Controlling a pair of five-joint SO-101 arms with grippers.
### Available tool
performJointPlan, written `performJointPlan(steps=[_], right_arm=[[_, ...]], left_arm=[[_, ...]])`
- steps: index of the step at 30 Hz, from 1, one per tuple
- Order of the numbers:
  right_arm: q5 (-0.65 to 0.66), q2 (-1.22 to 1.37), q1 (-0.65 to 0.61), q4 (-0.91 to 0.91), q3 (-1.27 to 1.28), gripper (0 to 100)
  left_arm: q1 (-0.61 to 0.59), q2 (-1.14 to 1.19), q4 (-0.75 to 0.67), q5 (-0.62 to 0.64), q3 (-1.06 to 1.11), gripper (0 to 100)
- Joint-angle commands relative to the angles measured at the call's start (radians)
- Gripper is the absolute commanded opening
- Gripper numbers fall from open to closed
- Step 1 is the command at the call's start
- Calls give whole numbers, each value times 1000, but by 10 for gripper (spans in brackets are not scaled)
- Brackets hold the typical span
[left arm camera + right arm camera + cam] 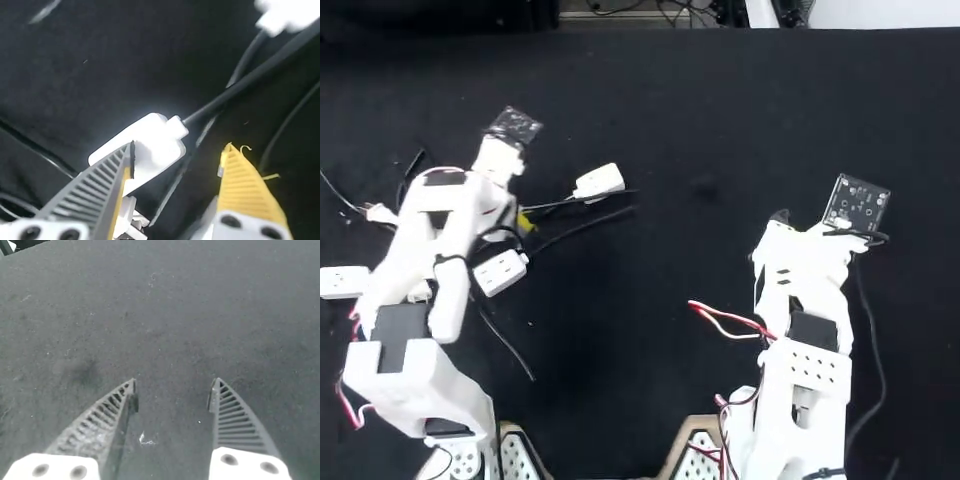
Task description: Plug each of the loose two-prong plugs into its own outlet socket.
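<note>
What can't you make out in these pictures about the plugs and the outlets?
Left wrist view: the slots of the white outlet, partly behind a finger of the left gripper.
Left wrist view: the white piece beyond the outlet, blurred and cut off; plug or outlet, unclear.
High view: the outlet by the left edge, partly behind the arm; whether anything is plugged in, too small to tell.

Black table (pixel 700 120) with white outlet sockets (pixel 500 272), plug (pixel 599 181), black cords (pixel 582 227).

A fixed camera is looking down over the black cloth-covered table (pixel 700 130); both wrist cameras are viewing that cloth close-up, seemingly angled forward.
</note>
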Motion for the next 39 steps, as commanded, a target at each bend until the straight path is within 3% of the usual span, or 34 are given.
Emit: performJointPlan(steps=[1,8,18,22,26,33,39], right_arm=[[-5,-35,18,-25,-27,223],[-5,-35,18,-25,-27,223],[-3,-35,17,-25,-27,223],[-3,-35,17,-25,-27,223],[-2,-35,17,-25,-27,223],[-2,-35,17,-25,-27,223],[-2,-35,17,-25,-27,223]], left_arm=[[-114,2,17,-72,-4,285],[-197,0,71,-117,-67,285],[-134,0,572,-54,-420,284],[-35,0,698,-52,-404,282],[31,0,609,-58,-274,238],[41,0,345,-58,-67,264],[45,11,315,-58,-21,260]])
